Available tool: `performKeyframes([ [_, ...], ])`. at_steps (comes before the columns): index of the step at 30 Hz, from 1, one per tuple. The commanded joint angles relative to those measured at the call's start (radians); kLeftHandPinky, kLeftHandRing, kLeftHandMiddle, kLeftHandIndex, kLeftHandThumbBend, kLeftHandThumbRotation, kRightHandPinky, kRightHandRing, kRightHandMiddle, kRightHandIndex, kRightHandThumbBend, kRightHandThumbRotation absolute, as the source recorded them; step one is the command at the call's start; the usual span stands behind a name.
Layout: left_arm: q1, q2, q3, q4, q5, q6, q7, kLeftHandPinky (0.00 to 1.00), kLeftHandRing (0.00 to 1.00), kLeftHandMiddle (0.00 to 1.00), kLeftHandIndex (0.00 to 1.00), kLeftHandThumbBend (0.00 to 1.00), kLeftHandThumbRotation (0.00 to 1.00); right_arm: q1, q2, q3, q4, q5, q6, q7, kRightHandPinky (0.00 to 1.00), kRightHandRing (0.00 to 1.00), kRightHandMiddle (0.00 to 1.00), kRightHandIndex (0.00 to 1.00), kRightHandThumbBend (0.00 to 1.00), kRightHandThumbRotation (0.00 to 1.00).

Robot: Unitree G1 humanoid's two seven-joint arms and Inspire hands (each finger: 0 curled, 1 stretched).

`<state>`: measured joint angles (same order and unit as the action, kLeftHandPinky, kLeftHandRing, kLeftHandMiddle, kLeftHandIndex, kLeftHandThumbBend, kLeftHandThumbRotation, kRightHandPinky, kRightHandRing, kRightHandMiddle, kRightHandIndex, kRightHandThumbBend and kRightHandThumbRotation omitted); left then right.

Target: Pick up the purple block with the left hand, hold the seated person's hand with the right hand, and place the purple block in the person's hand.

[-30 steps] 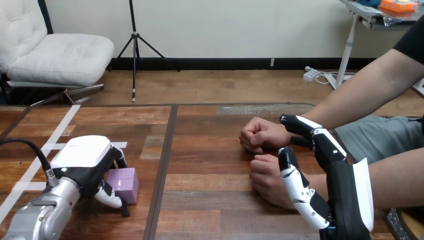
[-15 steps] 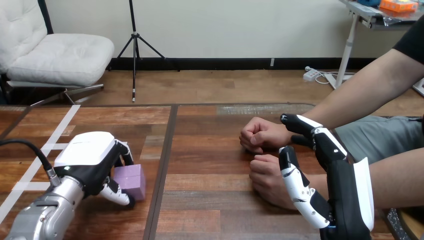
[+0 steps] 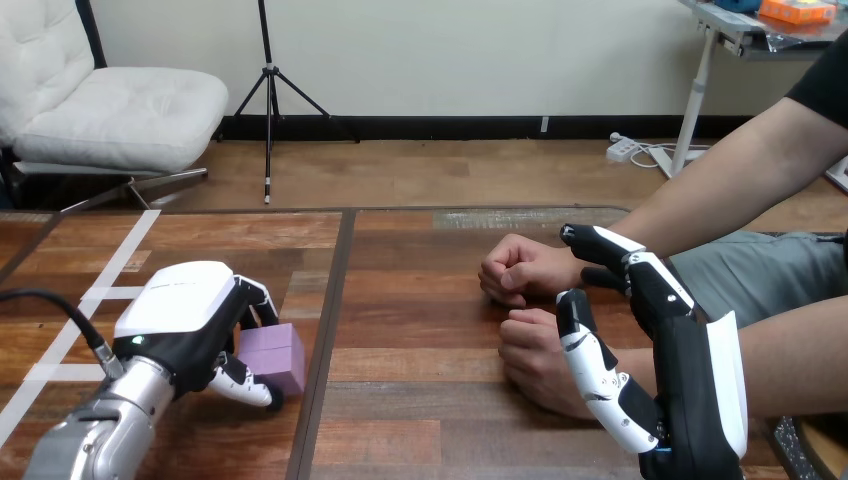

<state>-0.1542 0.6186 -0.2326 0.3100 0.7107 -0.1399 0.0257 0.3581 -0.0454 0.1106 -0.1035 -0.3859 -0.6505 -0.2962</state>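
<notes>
Two robot hands we log | left hand (image 3: 180,315): fingers clasped round purple block (image 3: 278,352), low at wooden tabletop (image 3: 420,400), left of its dark seam (image 3: 333,290) | right hand (image 3: 690,380): fingers straight, unclenched, just beside person's nearer fist (image 3: 530,350) | white tape lines (image 3: 125,250) cross tabletop's left.

The bench (image 3: 420,330) is of dark wooden planks. A dark seam (image 3: 331,300) runs away just right of the left hand (image 3: 180,320), and white tape lines (image 3: 110,265) lie to that hand's left and beyond it. Far beyond the left hand, a white cushioned chair (image 3: 110,110) stands on a wooden floor (image 3: 430,172), with a black tripod (image 3: 268,100) to the chair's right. A pale, plain wall (image 3: 450,50) closes the room, with a black skirting (image 3: 480,127) along its foot. Far beyond the right hand (image 3: 680,360), a white power strip (image 3: 625,149) lies on the floor beside the white leg of a desk (image 3: 700,90), whose top bears an orange thing (image 3: 797,10).
</notes>
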Motion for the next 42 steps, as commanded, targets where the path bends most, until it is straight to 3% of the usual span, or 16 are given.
performKeyframes([
  [1,-0.025,-0.007,0.040,-0.034,-0.027,-0.024,0.055,0.37,0.42,0.48,0.48,0.73,0.00,-0.061,0.008,-0.014,0.006,0.013,-0.020,-0.007,0.72,0.78,0.78,0.74,0.31,0.52],
  [11,-0.013,-0.011,0.043,-0.040,-0.042,-0.056,0.094,0.39,0.43,0.48,0.48,0.73,0.00,-0.065,0.007,-0.017,0.010,0.018,-0.019,-0.003,0.72,0.78,0.77,0.74,0.32,0.51],
  [29,0.005,-0.011,0.043,-0.076,-0.042,-0.060,0.103,0.38,0.42,0.47,0.48,0.71,0.00,-0.068,0.003,-0.025,0.006,0.005,-0.011,-0.005,0.73,0.78,0.77,0.74,0.33,0.51],
  [37,0.013,-0.011,0.044,-0.092,-0.042,-0.057,0.098,0.38,0.42,0.47,0.48,0.71,0.00,-0.068,-0.038,-0.043,-0.012,-0.027,0.007,0.019,0.76,0.81,0.81,0.78,0.37,0.54],
  [42,0.015,-0.008,0.042,-0.095,-0.038,-0.056,0.096,0.39,0.43,0.48,0.48,0.71,0.00,-0.059,-0.068,-0.058,-0.058,-0.043,0.058,0.067,0.80,0.84,0.84,0.82,0.42,0.52],
])
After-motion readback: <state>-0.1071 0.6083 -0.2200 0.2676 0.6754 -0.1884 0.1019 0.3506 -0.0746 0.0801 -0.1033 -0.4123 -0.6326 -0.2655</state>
